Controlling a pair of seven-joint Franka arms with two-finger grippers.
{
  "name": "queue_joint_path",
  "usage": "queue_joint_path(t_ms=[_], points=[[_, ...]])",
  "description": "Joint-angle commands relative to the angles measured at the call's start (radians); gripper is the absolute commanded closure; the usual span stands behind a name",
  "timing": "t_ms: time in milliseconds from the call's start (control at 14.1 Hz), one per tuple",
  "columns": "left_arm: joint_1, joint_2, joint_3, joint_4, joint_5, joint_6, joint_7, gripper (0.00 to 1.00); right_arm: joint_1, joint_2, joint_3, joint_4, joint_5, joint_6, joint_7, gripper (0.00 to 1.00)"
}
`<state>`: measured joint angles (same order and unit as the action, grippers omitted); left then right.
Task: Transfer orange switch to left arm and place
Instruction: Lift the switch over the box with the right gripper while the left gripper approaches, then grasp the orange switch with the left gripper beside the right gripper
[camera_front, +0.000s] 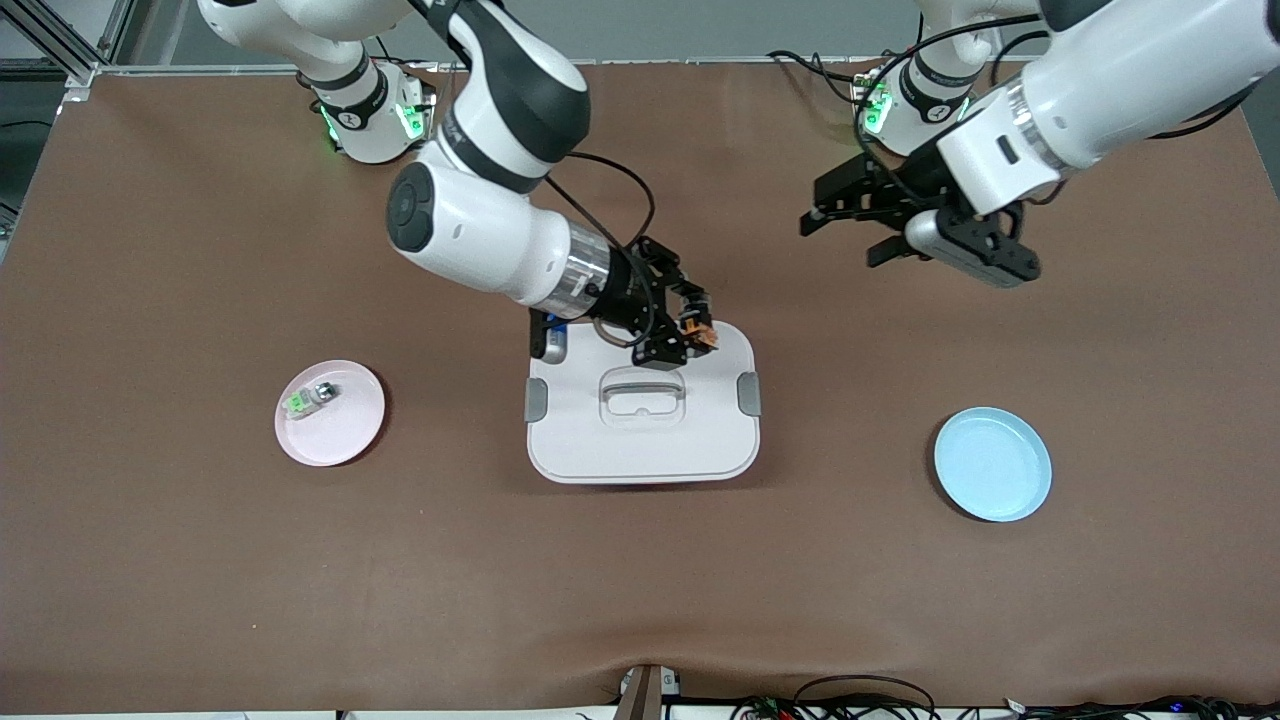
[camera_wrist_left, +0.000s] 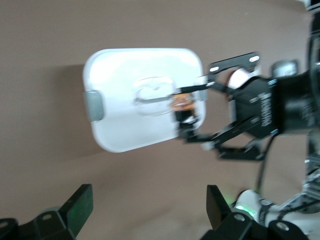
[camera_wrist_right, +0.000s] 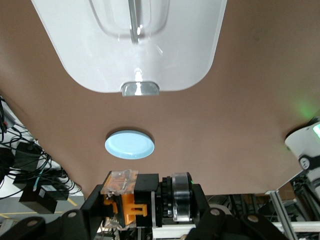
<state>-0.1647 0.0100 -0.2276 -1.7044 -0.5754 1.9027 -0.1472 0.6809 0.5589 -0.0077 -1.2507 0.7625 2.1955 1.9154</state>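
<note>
My right gripper (camera_front: 688, 338) is shut on the orange switch (camera_front: 700, 331) and holds it in the air over the edge of the white box (camera_front: 640, 440) that lies toward the robots' bases. In the right wrist view the switch (camera_wrist_right: 125, 204) sits between the fingers of the right gripper (camera_wrist_right: 134, 206), with the box (camera_wrist_right: 100, 55) below. My left gripper (camera_front: 838, 243) is open and empty, in the air over bare table toward the left arm's end. In the left wrist view its fingers (camera_wrist_left: 80, 204) stand wide apart, and the box (camera_wrist_left: 125, 115) and the held switch (camera_wrist_left: 183, 106) show farther off.
A pink plate (camera_front: 345, 435) holding a green-and-clear component (camera_front: 308, 399) lies toward the right arm's end. A blue plate (camera_front: 992, 463) lies toward the left arm's end and also shows in the right wrist view (camera_wrist_right: 129, 144). Brown mat covers the table.
</note>
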Motion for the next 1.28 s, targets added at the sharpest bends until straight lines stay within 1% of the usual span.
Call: queue_joint_path(t_ms=[0,71,142,213,285,356,498,569,640,712,783,854,996,1067,1210], points=[[0.010,0.001,-0.010,-0.061,-0.073,0.097,0.032,0.01,0.029,0.071,-0.006,0.101,0.061,0.012,0.066,1.00],[0.010,0.017,-0.010,-0.066,-0.077,0.113,0.055,0.09,0.040,0.082,-0.006,0.124,0.063,0.022,0.095,1.00],[0.008,0.030,-0.010,-0.066,-0.078,0.118,0.067,0.15,0.055,0.090,-0.006,0.134,0.064,0.054,0.125,1.00],[0.008,0.045,-0.010,-0.064,-0.098,0.130,0.070,0.15,0.071,0.090,-0.005,0.134,0.066,0.085,0.135,1.00],[0.008,0.051,-0.012,-0.067,-0.119,0.133,0.077,0.19,0.086,0.092,-0.005,0.134,0.072,0.101,0.143,1.00],[0.010,0.062,-0.012,-0.072,-0.129,0.134,0.086,0.20,0.100,0.092,-0.006,0.135,0.075,0.111,0.158,1.00],[0.007,0.087,-0.010,-0.072,-0.187,0.142,0.084,0.21,0.111,0.092,-0.005,0.137,0.077,0.125,0.185,1.00],[0.008,0.088,-0.012,-0.073,-0.198,0.147,0.084,0.21,0.117,0.092,-0.005,0.143,0.077,0.125,0.204,1.00],[0.013,0.096,-0.010,-0.073,-0.198,0.147,0.086,0.25,0.123,0.092,-0.005,0.154,0.077,0.127,0.218,1.00],[0.016,0.099,-0.010,-0.075,-0.198,0.145,0.084,0.34,0.126,0.092,-0.005,0.161,0.077,0.127,0.228,1.00],[0.019,0.100,-0.010,-0.078,-0.196,0.139,0.084,0.47,0.124,0.092,-0.005,0.171,0.077,0.127,0.238,1.00],[0.021,0.099,-0.009,-0.086,-0.193,0.136,0.084,0.56,0.123,0.092,-0.005,0.181,0.083,0.127,0.243,1.00],[0.022,0.094,-0.009,-0.098,-0.190,0.133,0.081,0.55,0.117,0.092,-0.005,0.186,0.090,0.125,0.243,1.00],[0.024,0.090,-0.009,-0.097,-0.189,0.116,0.077,0.51,0.115,0.092,-0.005,0.188,0.090,0.125,0.243,1.00],[0.025,0.078,-0.003,-0.090,-0.189,0.069,0.074,0.50,0.112,0.092,-0.005,0.188,0.090,0.124,0.246,1.00]])
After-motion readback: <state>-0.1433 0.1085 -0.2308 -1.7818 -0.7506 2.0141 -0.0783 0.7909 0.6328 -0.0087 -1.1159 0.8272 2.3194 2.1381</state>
